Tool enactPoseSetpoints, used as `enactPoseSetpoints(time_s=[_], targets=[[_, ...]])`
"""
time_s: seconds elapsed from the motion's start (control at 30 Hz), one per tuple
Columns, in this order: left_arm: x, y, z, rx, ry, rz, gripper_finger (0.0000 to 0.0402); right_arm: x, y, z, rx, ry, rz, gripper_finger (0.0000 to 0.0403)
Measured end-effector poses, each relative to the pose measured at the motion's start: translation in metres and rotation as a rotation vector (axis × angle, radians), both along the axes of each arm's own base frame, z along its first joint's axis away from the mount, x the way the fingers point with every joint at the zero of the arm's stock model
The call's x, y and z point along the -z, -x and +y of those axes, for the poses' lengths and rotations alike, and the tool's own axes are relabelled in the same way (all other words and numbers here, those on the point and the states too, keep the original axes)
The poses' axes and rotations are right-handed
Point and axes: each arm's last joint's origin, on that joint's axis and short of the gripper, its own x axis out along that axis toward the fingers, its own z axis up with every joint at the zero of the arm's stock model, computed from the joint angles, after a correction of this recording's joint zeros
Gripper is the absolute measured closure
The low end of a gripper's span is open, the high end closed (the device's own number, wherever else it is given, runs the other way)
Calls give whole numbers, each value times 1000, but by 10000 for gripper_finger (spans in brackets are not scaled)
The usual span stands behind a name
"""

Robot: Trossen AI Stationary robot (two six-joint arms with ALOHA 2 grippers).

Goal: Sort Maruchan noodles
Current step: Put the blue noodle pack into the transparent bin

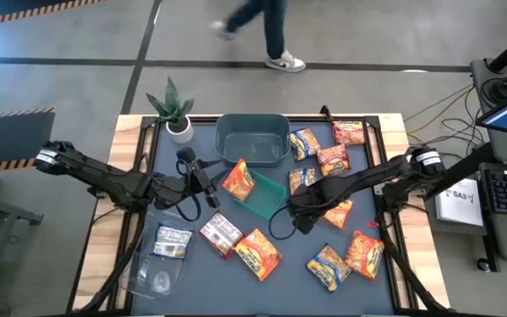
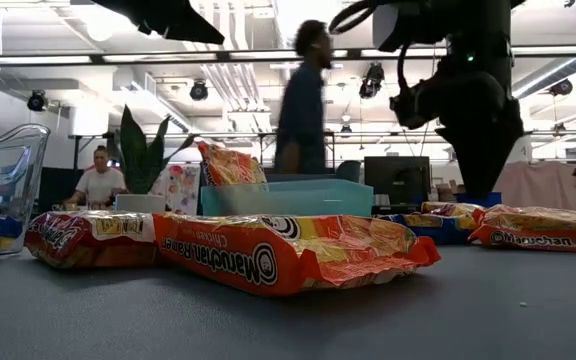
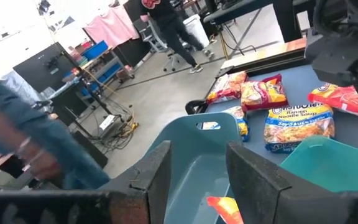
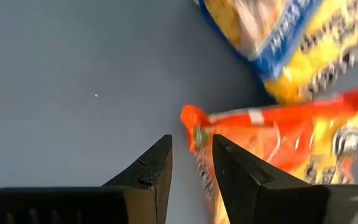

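An orange packet (image 4: 278, 149) is lying beside my right gripper (image 4: 191, 163), whose slightly parted, empty fingers are risking nudging it aside mid-worktop.
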Motion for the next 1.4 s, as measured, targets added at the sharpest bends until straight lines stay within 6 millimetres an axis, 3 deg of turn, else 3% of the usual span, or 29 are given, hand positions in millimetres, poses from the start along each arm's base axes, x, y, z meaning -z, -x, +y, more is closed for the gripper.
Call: enactPoseSetpoints(time_s=[0.17, 0.27, 0.5, 0.7, 0.87, 1.23, 1.4], targets=[[-1, 0, 0, -1, -1, -2, 267, 3, -6, -8, -95, 19, 13, 315], [-1, 0, 0, -1, -1, -2, 267, -4, -7, -8, -251, 20, -41, 329], [-1, 0, 0, -1, 3, -5, 267, -13, 11, -10, -535, 76, -238, 356], [0, -1, 0, 1, 13, -7, 267, -4, 25, -17, -564, 198, -303, 365], [0, -1, 0, -1, 21, -13, 267, 3, 28, -18, -546, 227, -278, 340], [1, -1, 0, -1, 20, -10, 267, 0, 24, -20, -511, 288, -292, 229], [1, -1, 0, -1, 18, -4, 267, 1, 25, -20, -501, 285, -289, 212]])
